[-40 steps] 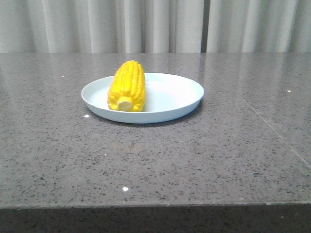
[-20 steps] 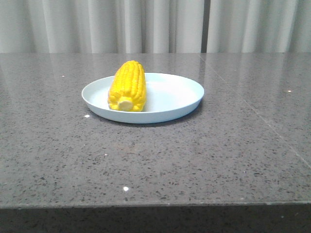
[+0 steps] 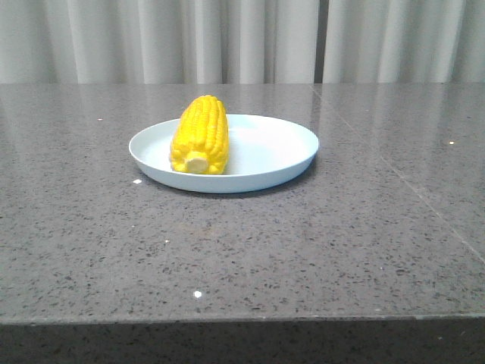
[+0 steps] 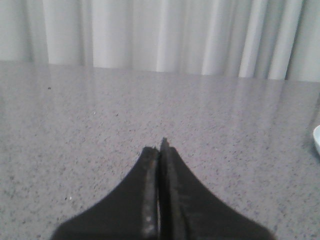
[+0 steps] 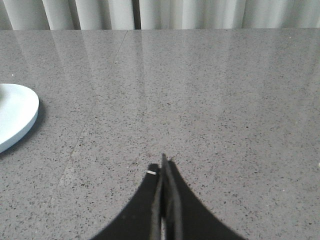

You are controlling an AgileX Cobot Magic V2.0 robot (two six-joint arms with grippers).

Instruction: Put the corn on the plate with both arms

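The yellow corn (image 3: 200,135) lies on the left half of the pale blue plate (image 3: 280,155), its pale stub end toward the front. The plate stands on the grey stone table (image 3: 242,243). Neither arm shows in the front view. In the left wrist view my left gripper (image 4: 161,145) is shut and empty over bare table, with the plate's rim (image 4: 316,140) at the frame edge. In the right wrist view my right gripper (image 5: 163,161) is shut and empty, and part of the plate (image 5: 15,117) shows off to its side.
White curtains (image 3: 242,38) hang behind the table. The table's front edge (image 3: 242,320) runs across the front view. A seam (image 3: 394,171) crosses the tabletop right of the plate.
The plate and corn appear a few pixels further right in the front view; the tabletop's specks shift likewise, so they have not moved on the table.
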